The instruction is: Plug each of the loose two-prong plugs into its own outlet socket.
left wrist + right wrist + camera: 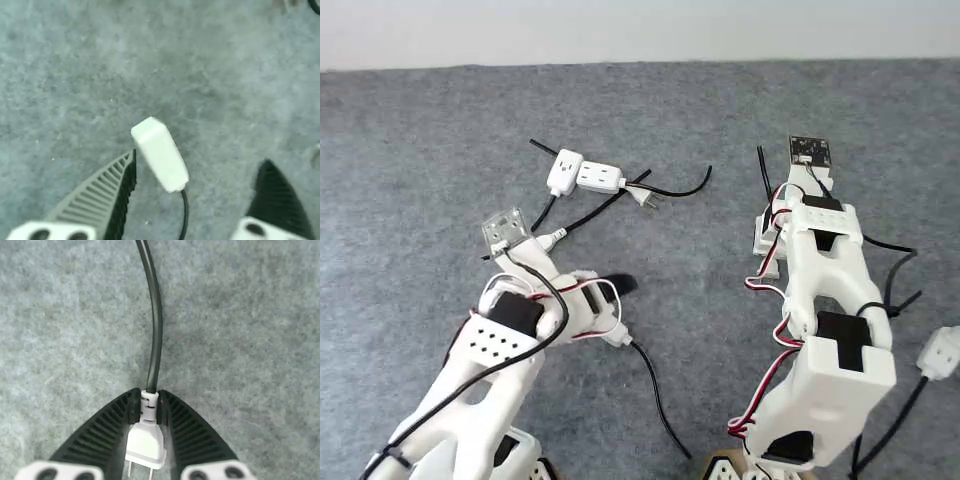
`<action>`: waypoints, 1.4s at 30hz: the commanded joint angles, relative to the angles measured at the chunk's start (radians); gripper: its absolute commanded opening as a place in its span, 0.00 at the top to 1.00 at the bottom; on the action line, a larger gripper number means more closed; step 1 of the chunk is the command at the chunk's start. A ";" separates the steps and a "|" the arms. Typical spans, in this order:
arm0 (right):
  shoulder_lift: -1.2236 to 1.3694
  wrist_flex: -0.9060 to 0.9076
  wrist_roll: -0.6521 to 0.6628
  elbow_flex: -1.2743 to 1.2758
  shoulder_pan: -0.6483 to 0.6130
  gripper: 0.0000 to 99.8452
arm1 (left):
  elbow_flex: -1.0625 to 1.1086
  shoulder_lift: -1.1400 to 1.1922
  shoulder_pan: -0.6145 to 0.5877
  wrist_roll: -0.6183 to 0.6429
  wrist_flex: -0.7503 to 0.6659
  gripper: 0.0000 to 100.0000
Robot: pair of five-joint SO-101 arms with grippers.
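The right gripper (pixel 149 395) was clamped shut on a small white two-prong plug (pixel 145 440), its ribbed black fingers (pixel 107 432) pressing both sides of the plug's narrow neck at the cable end. The plug's thick black cable (pixel 155 325) ran straight away from the jaws across the grey felt worktop (pixel 260 315). In the high view this arm stood on the right half of the worktop.

The left gripper (pixel 199 160) was wide open, low over the worktop's left half. A white rectangular plastic block (pixel 160 152) on a thin black cord (pixel 184 215) lay on the felt between its fingers, close to the ribbed one. Whether they touched could not be told.

Two white outlet sockets (pixel 582 174) lay side by side near the middle of the far edge, a loose white plug (pixel 645 198) just beside them. Another white socket (pixel 940 352) lay at the right edge.
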 commanded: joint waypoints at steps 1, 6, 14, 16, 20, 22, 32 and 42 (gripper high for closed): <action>-0.008 0.008 0.008 -0.061 -0.005 0.99 | 0.015 -0.014 -0.023 -0.026 -0.057 0.86; -0.007 0.008 0.008 -0.061 -0.005 0.99 | 0.084 -0.014 -0.014 -0.140 -0.117 0.97; -0.007 0.007 0.009 -0.061 -0.007 0.99 | 0.104 -0.006 0.029 -0.143 -0.092 0.99; -0.007 0.007 0.009 -0.061 -0.007 0.99 | 0.117 -0.006 0.052 -0.143 -0.114 0.99; -0.007 0.008 0.008 -0.061 -0.007 0.99 | 0.150 -0.005 0.112 -0.140 -0.209 0.99; -0.007 0.008 0.008 -0.061 -0.007 0.99 | 0.142 0.006 0.124 -0.138 -0.221 0.99; -0.008 0.008 0.008 -0.060 -0.007 0.99 | -0.156 0.431 0.123 -0.081 -0.133 0.99; -0.008 0.008 0.011 -0.061 -0.007 0.99 | -0.292 0.497 0.129 -0.018 -0.114 0.99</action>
